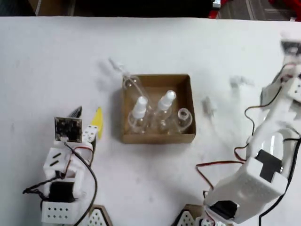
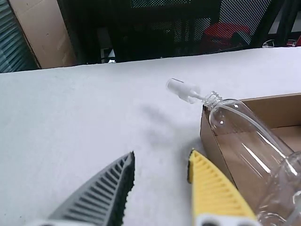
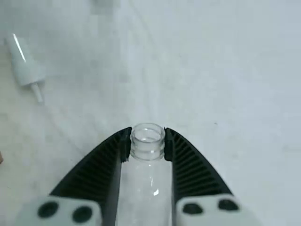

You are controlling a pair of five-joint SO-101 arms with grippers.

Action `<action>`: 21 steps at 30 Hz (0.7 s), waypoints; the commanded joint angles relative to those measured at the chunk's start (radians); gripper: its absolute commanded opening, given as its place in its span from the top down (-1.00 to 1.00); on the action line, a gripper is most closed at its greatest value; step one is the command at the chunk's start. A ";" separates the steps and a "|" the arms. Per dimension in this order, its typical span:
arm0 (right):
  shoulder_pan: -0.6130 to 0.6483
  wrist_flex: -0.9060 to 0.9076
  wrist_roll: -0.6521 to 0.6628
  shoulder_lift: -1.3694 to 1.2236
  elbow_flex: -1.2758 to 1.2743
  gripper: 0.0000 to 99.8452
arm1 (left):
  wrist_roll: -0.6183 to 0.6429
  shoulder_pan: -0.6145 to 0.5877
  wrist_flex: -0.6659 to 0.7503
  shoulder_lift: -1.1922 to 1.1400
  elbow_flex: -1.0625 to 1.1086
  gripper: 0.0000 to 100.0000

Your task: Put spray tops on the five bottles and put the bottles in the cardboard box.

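Note:
The cardboard box (image 1: pixel 157 80) sits mid-table. It holds two clear bottles with white spray tops (image 1: pixel 139 110) (image 1: pixel 165 103), an uncapped bottle (image 1: pixel 185 117), and another bottle (image 2: pixel 244 127) leaning over its back left corner. My left gripper (image 2: pixel 160 162) is open, grey and yellow fingers apart, just left of the box (image 2: pixel 282 117) near the front. A spray top (image 2: pixel 181 89) sticks out of the leaning bottle's neck, its tube inside. My right gripper (image 3: pixel 147 136) is shut on the neck of an uncapped clear bottle (image 3: pixel 148 188), above the table right of the box.
Two more spray tops (image 1: pixel 209 106) (image 1: pixel 240 81) lie on the white table right of the box; one (image 3: pixel 23 66) is ahead of the held bottle. The right arm (image 1: pixel 263 160) with its cables fills the right front. Dark furniture stands beyond the far edge.

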State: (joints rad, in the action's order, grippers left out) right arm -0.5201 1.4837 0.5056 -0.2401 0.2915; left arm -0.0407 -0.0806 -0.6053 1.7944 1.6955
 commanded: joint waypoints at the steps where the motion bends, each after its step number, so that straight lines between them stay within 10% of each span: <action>1: -0.001 -0.127 0.071 0.056 -0.233 0.97 | -0.011 0.013 0.028 0.007 -0.003 0.66; 11: -0.035 -0.030 0.247 0.056 -0.304 0.48 | -0.011 0.013 0.026 0.007 -0.003 0.66; 21: -0.076 -0.013 0.344 0.048 -0.262 0.46 | -0.011 0.013 0.032 0.007 -0.003 0.66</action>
State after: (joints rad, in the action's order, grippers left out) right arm -0.6091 1.4714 0.8324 -0.2355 -0.0169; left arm -0.0407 -0.0806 -0.6053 1.7944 1.6955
